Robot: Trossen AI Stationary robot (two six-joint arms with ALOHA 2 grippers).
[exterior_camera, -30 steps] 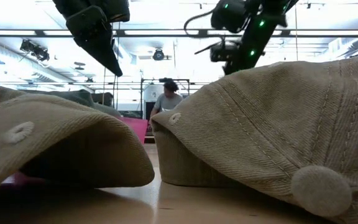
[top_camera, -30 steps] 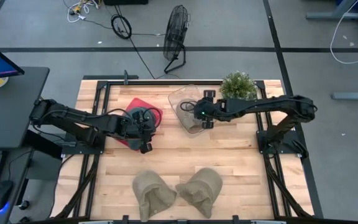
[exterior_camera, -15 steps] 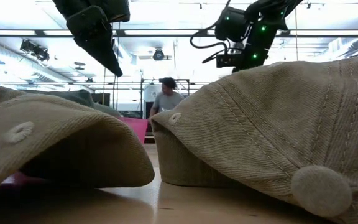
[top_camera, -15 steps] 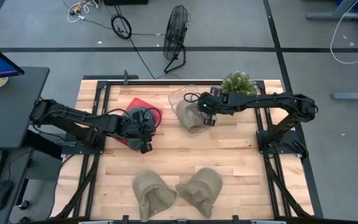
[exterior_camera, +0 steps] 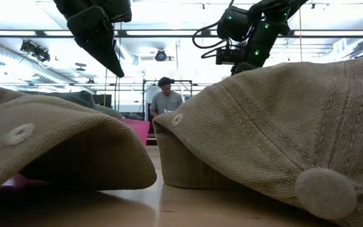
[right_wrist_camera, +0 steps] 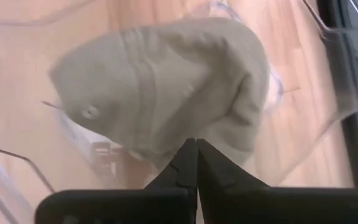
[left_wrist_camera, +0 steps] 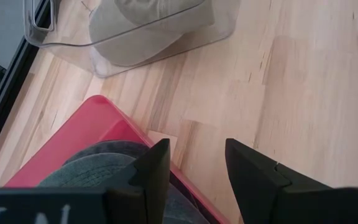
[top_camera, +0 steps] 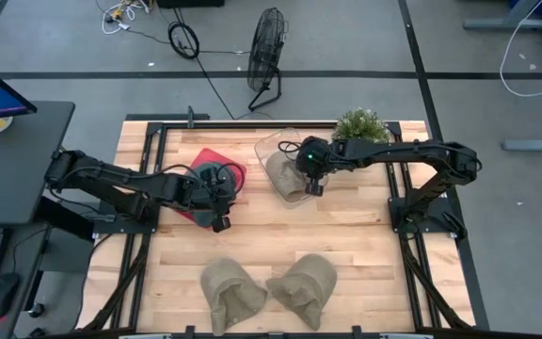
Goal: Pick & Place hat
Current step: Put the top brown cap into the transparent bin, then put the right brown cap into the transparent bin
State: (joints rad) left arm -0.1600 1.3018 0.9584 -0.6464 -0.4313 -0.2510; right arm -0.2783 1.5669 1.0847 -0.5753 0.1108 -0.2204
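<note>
Seen from above: right gripper (top_camera: 307, 179) hanging over the clear bin (top_camera: 269, 149) beside the potted plant (top_camera: 360, 125), a tan hat (top_camera: 290, 176) lying inside that bin; left gripper (top_camera: 218, 213) poised at the red tray (top_camera: 207, 158) holding a grey hat (top_camera: 216, 176); two more tan hats (top_camera: 232, 292) (top_camera: 304, 284) resting on the wooden table (top_camera: 365, 245) near its front edge. At table level: both front hats filling the foreground, a person (exterior_camera: 164, 101) standing far behind. Past the left wrist: fingers (left_wrist_camera: 156, 169) spread apart, nothing between them, above the tray's edge. Past the right wrist: fingers (right_wrist_camera: 188, 160) pressed together, empty, just above the hat in the bin.
</note>
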